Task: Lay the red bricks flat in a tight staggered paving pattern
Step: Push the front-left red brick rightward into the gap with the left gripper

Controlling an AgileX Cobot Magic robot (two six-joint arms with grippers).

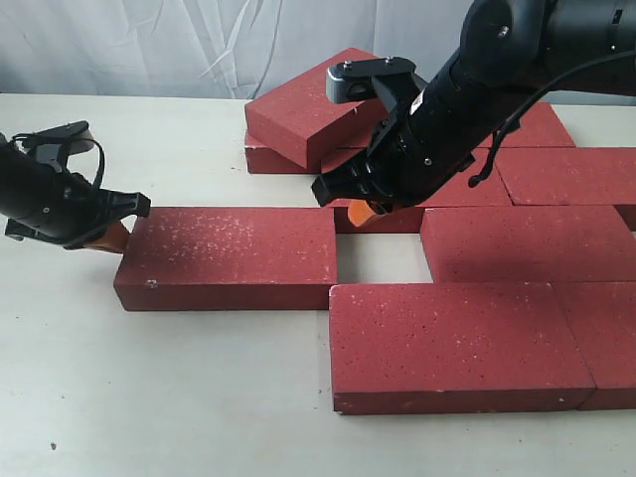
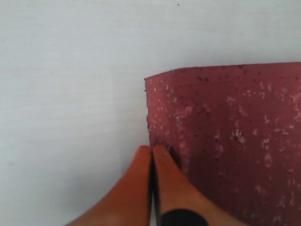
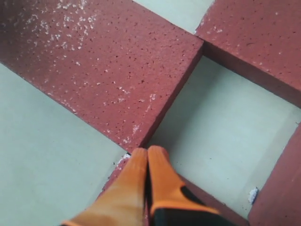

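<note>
Several red bricks lie flat on the table. One loose red brick (image 1: pixel 229 256) (image 2: pixel 225 141) (image 3: pixel 108 61) sits apart on the left, with a gap (image 1: pixel 383 256) between it and the laid rows. My left gripper (image 1: pixel 117 234) (image 2: pixel 151 149) is shut and empty, its tips against that brick's left end. My right gripper (image 1: pixel 366 212) (image 3: pixel 147 151) is shut and empty too, its tips at the brick's far right corner, over the edge of a back-row brick (image 1: pixel 397 217). The front brick (image 1: pixel 457 343) and middle-row brick (image 1: pixel 527 243) (image 3: pixel 254 37) lie to the right.
At the back, a tilted brick (image 1: pixel 313 104) rests on another brick (image 1: pixel 273 157). More laid bricks (image 1: pixel 566 174) fill the back right, and one (image 1: pixel 606 338) reaches the right edge. Pale table (image 1: pixel 149 397) spreads left and front.
</note>
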